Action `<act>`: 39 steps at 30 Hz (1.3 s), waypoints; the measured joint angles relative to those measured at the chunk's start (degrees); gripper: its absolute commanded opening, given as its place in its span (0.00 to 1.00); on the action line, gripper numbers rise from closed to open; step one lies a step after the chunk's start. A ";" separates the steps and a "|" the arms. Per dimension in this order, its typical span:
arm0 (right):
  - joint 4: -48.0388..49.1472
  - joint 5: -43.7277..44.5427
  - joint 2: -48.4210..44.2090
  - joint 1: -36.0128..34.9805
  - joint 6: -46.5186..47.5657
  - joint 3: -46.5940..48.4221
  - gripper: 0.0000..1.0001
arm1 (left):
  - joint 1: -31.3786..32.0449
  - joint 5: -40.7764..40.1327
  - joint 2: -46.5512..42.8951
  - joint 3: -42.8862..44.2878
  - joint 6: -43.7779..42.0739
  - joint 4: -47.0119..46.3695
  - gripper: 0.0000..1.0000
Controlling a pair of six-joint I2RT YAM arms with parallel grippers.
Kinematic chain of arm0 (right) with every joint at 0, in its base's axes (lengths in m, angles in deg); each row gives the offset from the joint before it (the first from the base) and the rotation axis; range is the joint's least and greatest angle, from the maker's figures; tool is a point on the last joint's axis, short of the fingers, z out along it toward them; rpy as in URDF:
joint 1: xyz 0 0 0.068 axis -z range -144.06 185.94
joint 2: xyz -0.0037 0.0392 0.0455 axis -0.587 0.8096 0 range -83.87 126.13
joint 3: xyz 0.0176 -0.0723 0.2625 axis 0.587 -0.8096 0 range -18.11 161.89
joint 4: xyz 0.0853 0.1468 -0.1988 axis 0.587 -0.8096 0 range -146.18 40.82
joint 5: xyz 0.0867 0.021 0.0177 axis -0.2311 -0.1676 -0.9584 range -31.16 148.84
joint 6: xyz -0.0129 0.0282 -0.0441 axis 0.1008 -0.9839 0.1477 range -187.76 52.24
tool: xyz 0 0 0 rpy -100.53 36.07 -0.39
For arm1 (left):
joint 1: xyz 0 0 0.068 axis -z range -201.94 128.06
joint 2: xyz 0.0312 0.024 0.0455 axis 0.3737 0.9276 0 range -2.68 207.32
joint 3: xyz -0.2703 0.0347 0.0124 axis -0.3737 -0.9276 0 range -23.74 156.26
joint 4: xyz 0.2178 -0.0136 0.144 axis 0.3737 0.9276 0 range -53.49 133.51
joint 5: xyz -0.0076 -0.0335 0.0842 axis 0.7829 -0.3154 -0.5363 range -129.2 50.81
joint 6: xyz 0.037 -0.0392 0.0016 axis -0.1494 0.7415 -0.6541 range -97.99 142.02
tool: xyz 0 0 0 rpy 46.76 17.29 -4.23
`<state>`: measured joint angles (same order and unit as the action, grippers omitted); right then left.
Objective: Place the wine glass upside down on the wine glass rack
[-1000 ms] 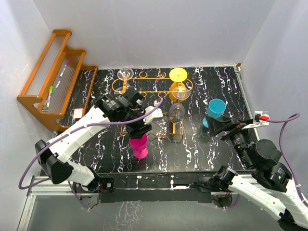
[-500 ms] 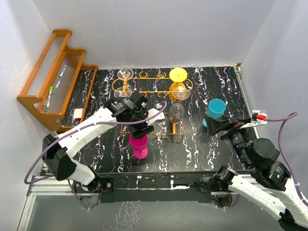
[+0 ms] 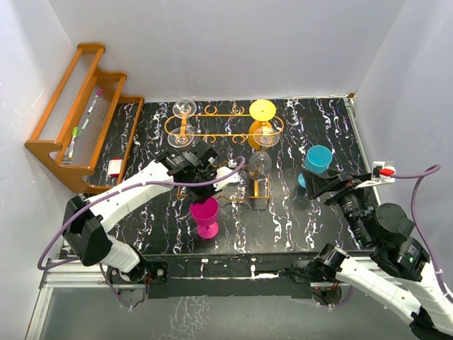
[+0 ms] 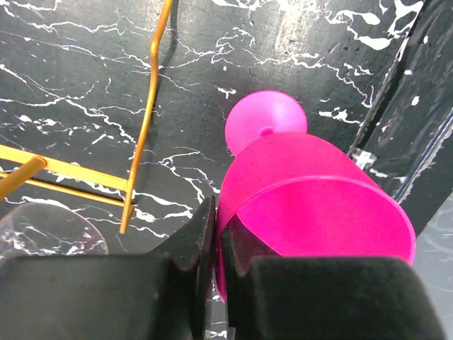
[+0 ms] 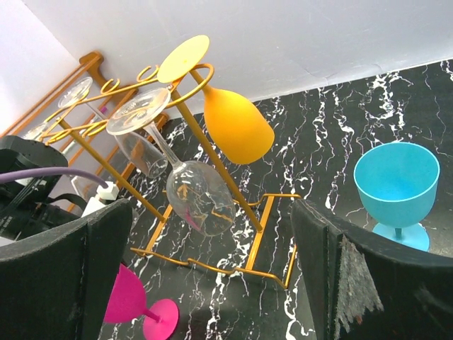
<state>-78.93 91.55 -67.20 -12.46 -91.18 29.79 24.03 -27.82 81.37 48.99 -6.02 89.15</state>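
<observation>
The pink wine glass (image 3: 205,216) stands mouth-up in front of the rack, leaning a little, with its round foot (image 4: 265,120) low by the black marble table. My left gripper (image 3: 202,188) is shut on its rim (image 4: 216,212), one finger inside the bowl and one outside. The orange-gold wine glass rack (image 3: 226,115) stands just behind, its wire leg (image 4: 152,71) beside the glass. My right gripper (image 3: 327,185) hovers open at the right, facing the rack's base wire (image 5: 234,270), with the pink glass (image 5: 127,297) at the lower left of its view.
Clear glasses (image 5: 202,195) and a yellow one (image 3: 262,110) hang upside down on the rack. A teal glass (image 3: 318,159) stands upright right of the rack, close to my right gripper. A brown wooden stepped rack (image 3: 78,113) leans at the left wall, with a small white block (image 3: 115,167) below it.
My left gripper came down over the pink glass and closed on its rim. The right arm barely moved.
</observation>
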 measured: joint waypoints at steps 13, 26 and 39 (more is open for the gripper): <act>-0.13 0.59 0.31 -0.02 1.18 5.62 0.98 | 0.00 1.57 -3.26 17.70 -1.42 10.14 0.00; 1.36 5.68 12.79 -0.02 6.19 26.49 0.99 | -0.04 14.67 -7.48 60.81 0.26 19.58 0.00; 23.63 -9.60 21.44 0.00 0.02 18.97 0.99 | -2.43 3.08 -18.73 40.89 2.75 -28.57 0.00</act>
<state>-55.31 81.96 -45.76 -12.46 -91.16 48.77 21.61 -24.74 62.64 89.88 -3.26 60.59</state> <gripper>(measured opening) 0.987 0.021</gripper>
